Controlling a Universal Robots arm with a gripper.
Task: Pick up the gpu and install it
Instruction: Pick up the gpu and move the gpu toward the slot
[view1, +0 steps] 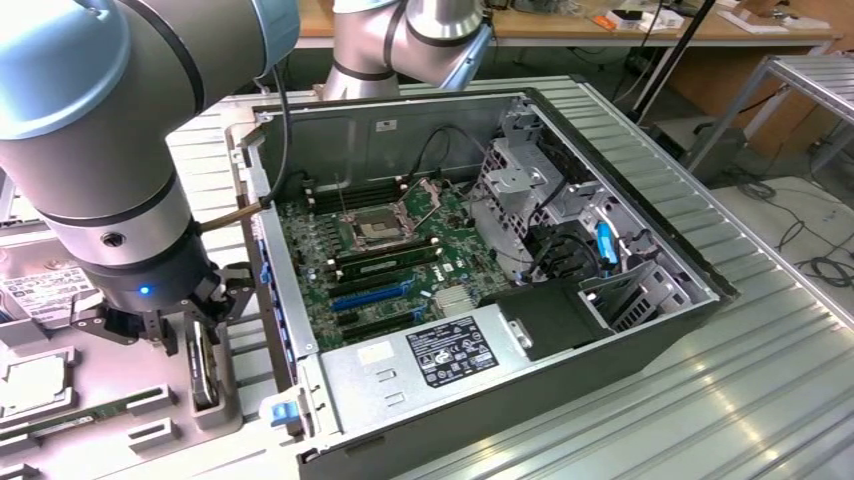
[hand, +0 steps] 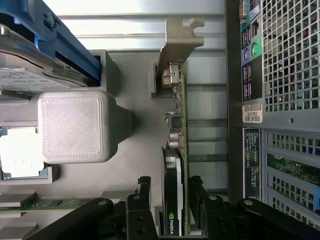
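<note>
The gpu (hand: 177, 125) stands on its edge in a slot of a grey holder (hand: 135, 165), with its silver bracket (hand: 180, 37) at one end and a black fan shroud by my fingers. My gripper (hand: 170, 189) is open and straddles the card, one black finger (hand: 144, 192) on each side, with a gap showing on the fan side. At the exterior view's left, the gripper (view1: 176, 328) hangs low over the dark, thin gpu (view1: 203, 372), just outside the open computer case (view1: 627, 200).
The case lies open with the motherboard (view1: 387, 250) and its blue slots (view1: 374, 295) exposed. A power supply (view1: 454, 352) sits at its near end. The grey holder (view1: 107, 410) also carries a hard drive (view1: 34, 290), a processor (view1: 27, 385) and a memory stick (view1: 80, 418).
</note>
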